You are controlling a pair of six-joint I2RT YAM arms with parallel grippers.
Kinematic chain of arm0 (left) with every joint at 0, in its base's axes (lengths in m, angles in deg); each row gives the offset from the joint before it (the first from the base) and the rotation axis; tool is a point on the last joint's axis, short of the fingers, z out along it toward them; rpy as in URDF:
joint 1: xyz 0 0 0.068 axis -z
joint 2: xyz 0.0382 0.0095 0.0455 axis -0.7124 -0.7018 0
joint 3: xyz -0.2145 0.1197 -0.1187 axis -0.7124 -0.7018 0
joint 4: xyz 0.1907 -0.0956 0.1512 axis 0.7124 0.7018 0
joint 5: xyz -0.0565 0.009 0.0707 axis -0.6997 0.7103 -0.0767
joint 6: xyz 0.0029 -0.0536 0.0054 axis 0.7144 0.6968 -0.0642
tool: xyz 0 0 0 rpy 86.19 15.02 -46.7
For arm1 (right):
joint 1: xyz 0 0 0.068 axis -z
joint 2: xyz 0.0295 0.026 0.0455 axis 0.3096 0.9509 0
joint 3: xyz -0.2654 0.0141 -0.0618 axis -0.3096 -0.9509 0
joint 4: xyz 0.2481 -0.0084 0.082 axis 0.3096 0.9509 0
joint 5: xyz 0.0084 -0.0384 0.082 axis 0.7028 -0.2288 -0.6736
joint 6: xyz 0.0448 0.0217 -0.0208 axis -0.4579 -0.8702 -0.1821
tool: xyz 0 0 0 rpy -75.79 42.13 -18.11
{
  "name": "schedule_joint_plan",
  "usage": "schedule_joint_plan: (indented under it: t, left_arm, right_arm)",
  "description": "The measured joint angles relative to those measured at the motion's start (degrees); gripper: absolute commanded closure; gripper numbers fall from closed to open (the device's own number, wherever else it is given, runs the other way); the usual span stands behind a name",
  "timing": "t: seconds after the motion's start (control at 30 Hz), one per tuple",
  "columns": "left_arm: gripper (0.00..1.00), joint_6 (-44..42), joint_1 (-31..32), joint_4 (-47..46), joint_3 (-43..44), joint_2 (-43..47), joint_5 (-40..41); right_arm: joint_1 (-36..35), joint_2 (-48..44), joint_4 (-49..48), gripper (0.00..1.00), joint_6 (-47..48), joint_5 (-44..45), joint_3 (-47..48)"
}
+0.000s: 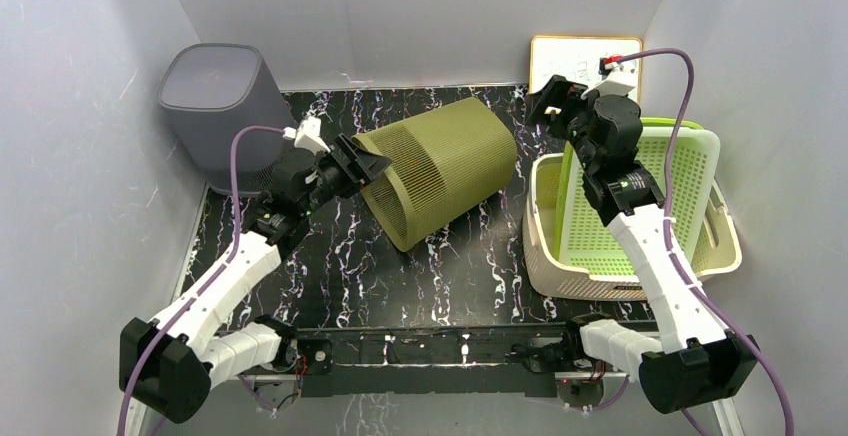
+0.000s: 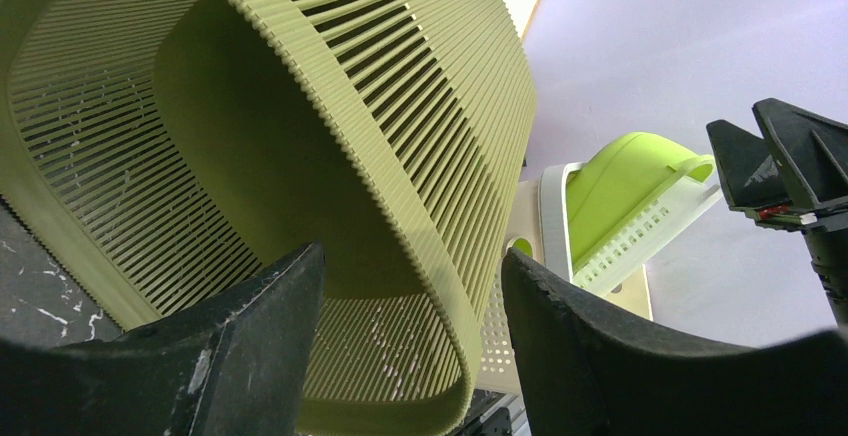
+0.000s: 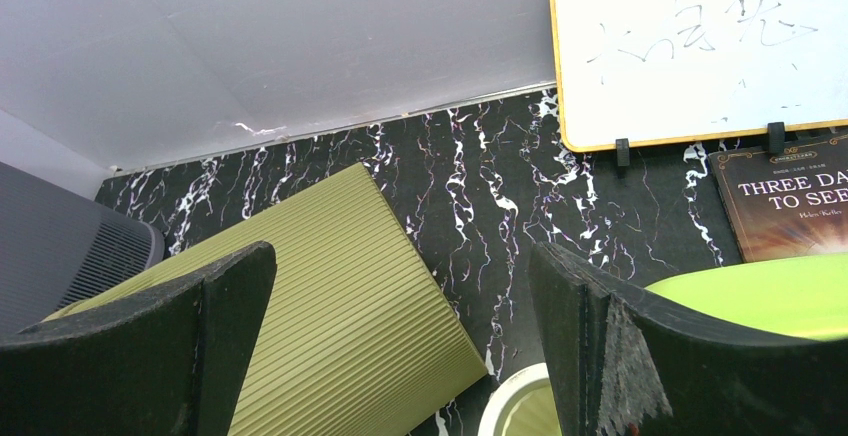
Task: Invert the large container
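Over at the back left of the tabletop sits a grey bin. Just right of it, the left gripper is spread wide, one finger on each side of the olive container rim. The container's tipped on its side mid-tabletop, mouth toward that arm. Right gripper is spread too, holding nothing, up beyond the container's base, beside the green basket standing in a cream basket.

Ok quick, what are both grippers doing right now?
Left gripper: open, straddling the rim of the olive basket.
Right gripper: open, empty.
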Motion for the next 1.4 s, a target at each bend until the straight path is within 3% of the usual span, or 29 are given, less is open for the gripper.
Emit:
schedule_joint_plan:
  t: [0.23,0.43,0.53,0.6,0.9,1.17,1.4]
  left_arm:
    - [0.39,2.58,0.9,-4.98,0.0,-3.96,-1.95]
    - [0.58,4.31,4.7,-7.69,0.0,-6.58,-2.01]
    - [0.74,4.79,5.81,-8.28,-0.09,-6.82,-1.97]
    - [1.0,5.22,6.01,-9.01,-0.85,-6.86,-1.92]
    - [1.0,7.61,6.4,-19.87,-6.4,-8.35,-3.13]
    - [1.0,4.61,6.36,-25.46,-2.73,-12.59,-2.58]
    - [1.0,11.63,3.3,-47.23,-3.43,-22.18,1.18]
  right_arm:
    - [0.0,0.22,-0.17,0.02,0.04,0.02,0.0]
    - [-0.02,0.72,-1.09,0.02,0.17,0.22,0.0]
    - [0.0,0.85,-1.36,0.02,0.17,0.24,0.0]
    - [0.0,0.85,-1.36,0.02,0.17,0.24,0.0]
    - [0.0,0.85,-1.4,0.02,0.26,0.7,0.0]
    - [0.0,0.85,-1.46,0.02,1.36,2.12,-0.02]
    - [0.11,-0.04,-1.84,0.02,1.66,6.36,-0.81]
